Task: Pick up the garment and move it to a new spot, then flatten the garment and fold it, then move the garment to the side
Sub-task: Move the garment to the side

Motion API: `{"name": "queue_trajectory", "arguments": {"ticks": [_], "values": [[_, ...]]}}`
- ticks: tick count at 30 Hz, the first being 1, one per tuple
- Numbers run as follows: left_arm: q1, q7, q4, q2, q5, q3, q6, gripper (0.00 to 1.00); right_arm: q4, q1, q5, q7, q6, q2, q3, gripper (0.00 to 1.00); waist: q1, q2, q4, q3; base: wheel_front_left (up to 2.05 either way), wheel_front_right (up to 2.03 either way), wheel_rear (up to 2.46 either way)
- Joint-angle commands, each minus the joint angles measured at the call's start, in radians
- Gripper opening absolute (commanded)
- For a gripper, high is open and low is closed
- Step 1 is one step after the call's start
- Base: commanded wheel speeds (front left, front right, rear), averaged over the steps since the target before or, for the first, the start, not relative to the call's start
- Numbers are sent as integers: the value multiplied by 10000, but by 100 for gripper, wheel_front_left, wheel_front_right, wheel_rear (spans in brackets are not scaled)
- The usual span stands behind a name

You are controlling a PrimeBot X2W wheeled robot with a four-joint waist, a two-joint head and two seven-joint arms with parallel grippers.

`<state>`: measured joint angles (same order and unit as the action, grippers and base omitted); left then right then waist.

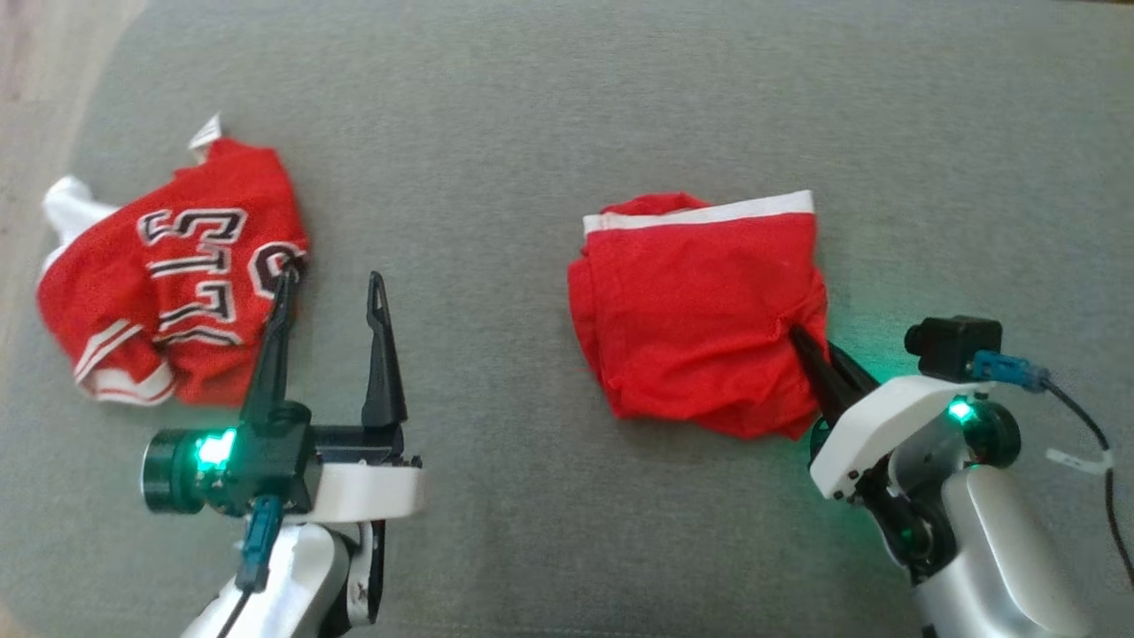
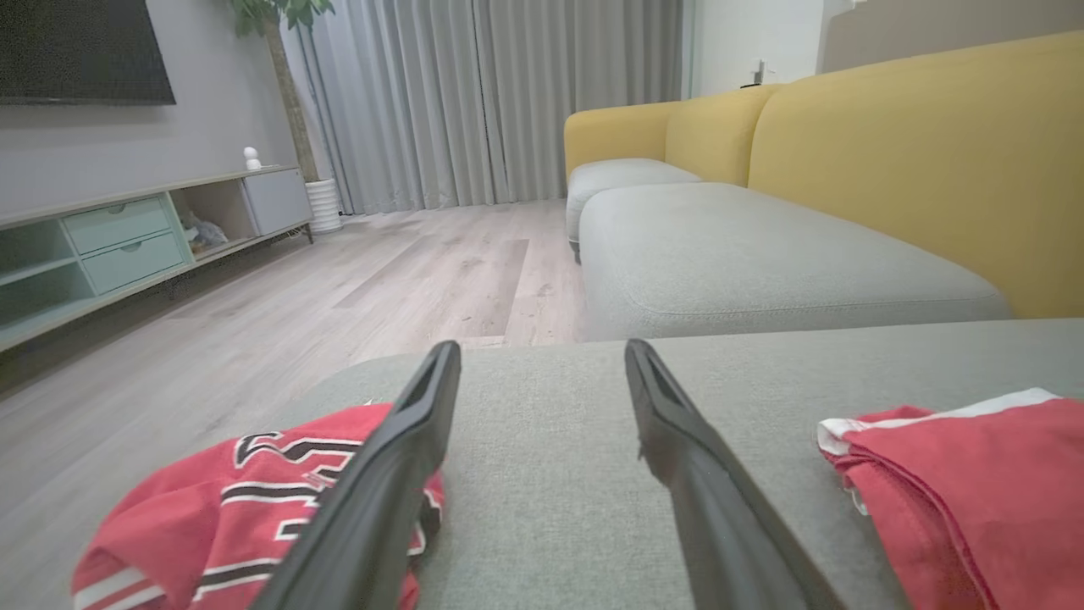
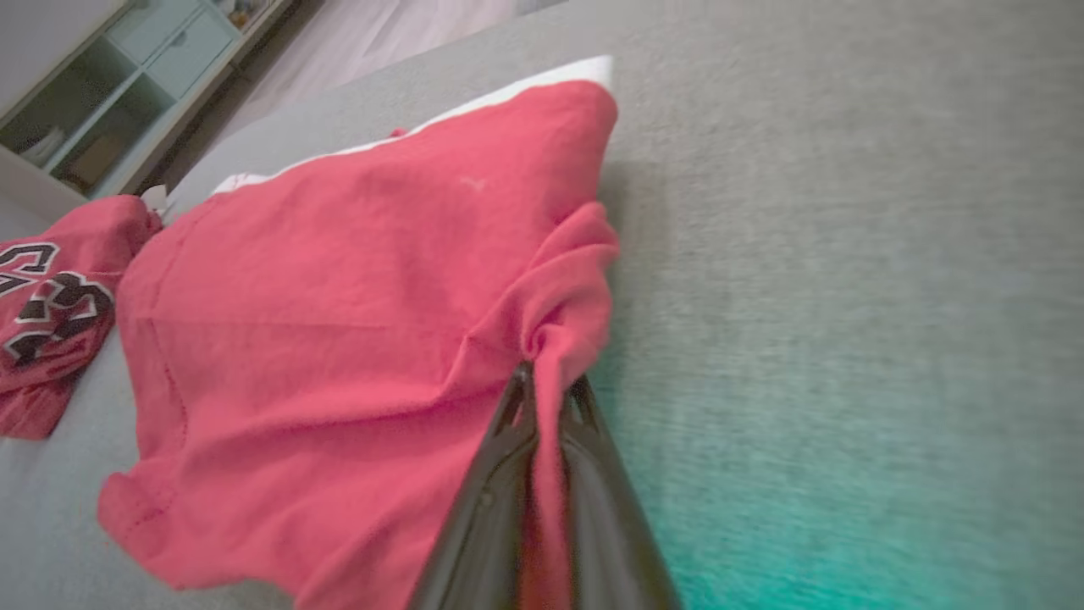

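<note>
A folded plain red garment [image 1: 700, 310] with a white band lies on the grey cushion [image 1: 567, 106]. My right gripper [image 1: 797, 337] is shut on its right edge, pinching a fold of red cloth [image 3: 559, 339] between the fingers. The same garment [image 2: 974, 483] lies at the right of the left wrist view. My left gripper [image 1: 332, 283] is open over bare cushion, its left finger [image 2: 381, 483] touching or overlapping the edge of a crumpled red jersey [image 1: 168, 275] with black and white letters.
The jersey [image 3: 51, 305] lies near the cushion's left edge, with wooden floor [image 2: 339, 280] beyond it. A yellow sofa [image 2: 889, 152] with grey seats, a TV cabinet [image 2: 127, 237] and curtains stand across the room. A blue-plugged cable [image 1: 1063, 399] hangs by my right wrist.
</note>
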<state>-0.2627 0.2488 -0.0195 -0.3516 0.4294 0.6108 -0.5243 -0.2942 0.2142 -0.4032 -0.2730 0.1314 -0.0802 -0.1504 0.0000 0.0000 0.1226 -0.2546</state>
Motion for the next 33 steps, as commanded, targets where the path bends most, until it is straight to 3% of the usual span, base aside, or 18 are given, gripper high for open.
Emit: {"name": "queue_trajectory", "arguments": {"ticks": [1, 11, 16, 23, 24, 33], "values": [[-283, 93, 333, -167, -127, -475, 73, 100, 514, 104, 21, 194, -7, -227, -220, 0, 0, 0, -429, -37, 0, 0, 0], [-444, 123, 468, -72, -311, -722, 260, 100, 911, 249, -180, 480, -7, -1454, 86, 0, 0, 0, -2510, -567, 0, 0, 0], [-966, 125, 403, 88, -500, -562, 480, 100, 352, 787, -260, 555, -7, -2345, 708, 0, 0, 0, -3083, -1169, 0, 0, 0], [-1959, 126, 126, 536, -804, -89, 862, 100, -1448, 2023, -362, 1171, -7, -3921, 1937, 0, 0, 0, -3057, -2039, 0, 0, 0], [-1959, 126, 126, 536, -804, -89, 862, 100, -1448, 2023, -362, 1171, -7, -3921, 1937, 0, 0, 0, -3057, -2039, 0, 0, 0], [-2787, 128, -184, 1070, -1116, 291, 1243, 100, -4162, 3148, 14, 2259, -7, -5869, 3639, 0, 0, 0, -2518, -2709, 0, 0, 0]]}}
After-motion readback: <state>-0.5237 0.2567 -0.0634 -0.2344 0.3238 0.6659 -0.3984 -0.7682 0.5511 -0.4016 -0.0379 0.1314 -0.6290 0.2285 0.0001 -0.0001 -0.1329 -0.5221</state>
